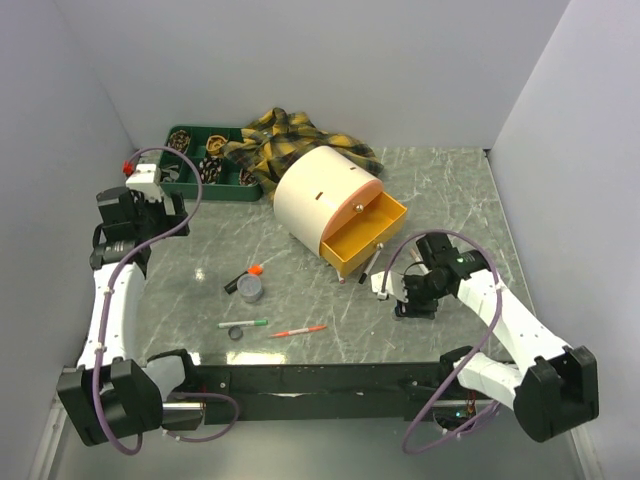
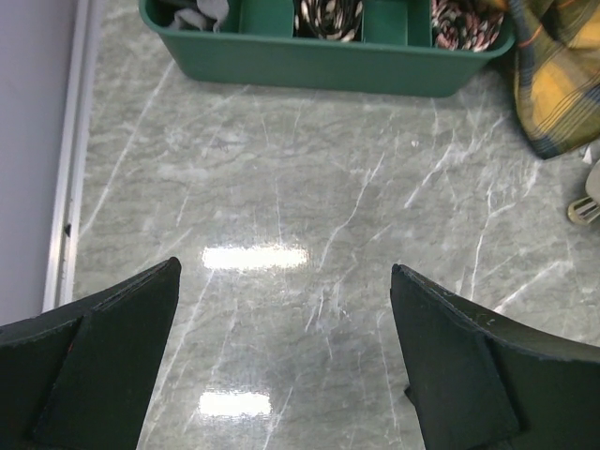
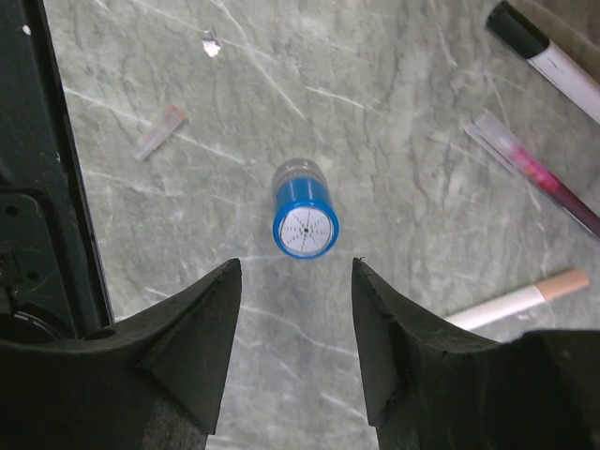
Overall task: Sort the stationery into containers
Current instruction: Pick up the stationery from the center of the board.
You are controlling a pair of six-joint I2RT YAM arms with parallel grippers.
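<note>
My right gripper (image 3: 295, 264) hangs open over the marble table, with nothing between its fingers. A short blue cylinder with a white end (image 3: 305, 220) lies just beyond its fingertips. Around it lie a black-and-white marker (image 3: 548, 58), a clear pink pen (image 3: 539, 173), a white pen with a peach cap (image 3: 520, 300) and a small clear cap (image 3: 159, 131). My left gripper (image 2: 286, 265) is wide open above bare table, short of the dark green compartment tray (image 2: 328, 66). In the top view the cream drum (image 1: 320, 190) has its orange drawer (image 1: 365, 235) pulled out. My right gripper (image 1: 408, 300) is to the drawer's right.
A black highlighter with an orange cap (image 1: 243, 277), a grey tape roll (image 1: 252, 290), a green pen (image 1: 247, 324), a small ring (image 1: 235, 333) and a red pen (image 1: 298, 330) lie left of centre. The plaid cloth (image 1: 300, 140) is bunched behind the drum. White walls enclose the table.
</note>
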